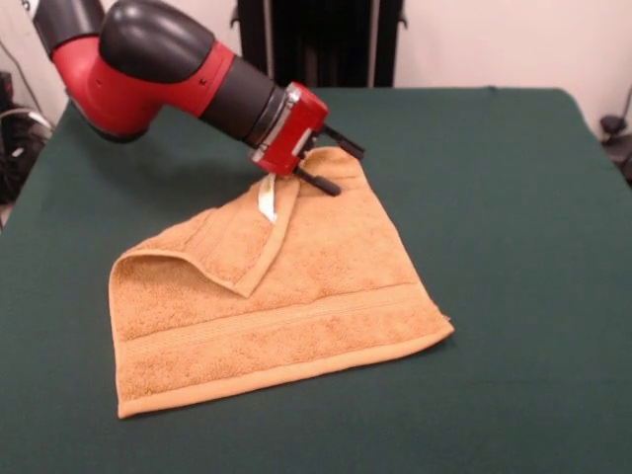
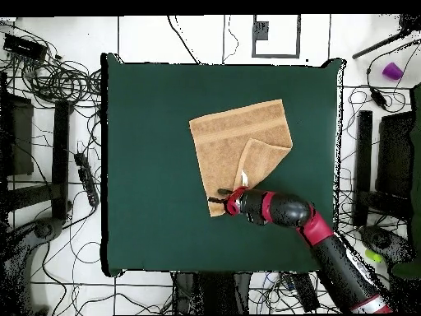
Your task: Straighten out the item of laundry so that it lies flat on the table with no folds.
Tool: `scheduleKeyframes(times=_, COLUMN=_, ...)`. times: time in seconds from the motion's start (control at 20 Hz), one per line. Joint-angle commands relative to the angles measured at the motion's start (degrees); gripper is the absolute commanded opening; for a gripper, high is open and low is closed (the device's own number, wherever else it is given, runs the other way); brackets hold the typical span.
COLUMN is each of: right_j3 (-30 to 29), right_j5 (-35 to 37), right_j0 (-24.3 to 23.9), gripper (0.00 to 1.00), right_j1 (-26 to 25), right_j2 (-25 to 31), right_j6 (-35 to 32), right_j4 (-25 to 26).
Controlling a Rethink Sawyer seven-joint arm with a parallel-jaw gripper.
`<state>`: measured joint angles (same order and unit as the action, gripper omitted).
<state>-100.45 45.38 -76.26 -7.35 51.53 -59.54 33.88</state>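
The towel (image 1: 286,306) lies on the green tabletop (image 1: 513,197), its ten-o'clock corner folded over, white label (image 1: 267,200) showing, unreadable. Gripper (image 1: 331,168) at twelve o'clock; jaws open.

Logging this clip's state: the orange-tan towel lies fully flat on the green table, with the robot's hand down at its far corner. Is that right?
Not quite. The towel is not fully flat: one corner is folded over onto its middle, with the white label showing on the flap, as the front view shows. The rest holds: it lies on the green table, and the hand is down at its far corner.
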Motion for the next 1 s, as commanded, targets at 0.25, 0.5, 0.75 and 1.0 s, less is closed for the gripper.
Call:
scheduleKeyframes(times=0.25, right_j3=11.83, right_j5=9.9, right_j0=1.76, gripper=1.0, right_j1=4.4, right_j2=-5.94, right_j6=17.78, right_j4=4.88)
scheduleKeyframes(times=0.5, right_j3=12.33, right_j5=12.91, right_j0=1.58, gripper=1.0, right_j1=6.39, right_j2=-5.92, right_j6=19.58, right_j4=4.7)
scheduleKeyframes(times=0.75, right_j3=12.55, right_j5=15.17, right_j0=0.54, gripper=1.0, right_j1=7.47, right_j2=-5.41, right_j6=21.34, right_j4=5.13)
scheduleKeyframes(times=1.0, right_j3=12.88, right_j5=17.34, right_j0=-0.68, gripper=1.0, right_j1=8.25, right_j2=-5.14, right_j6=23.26, right_j4=5.77)
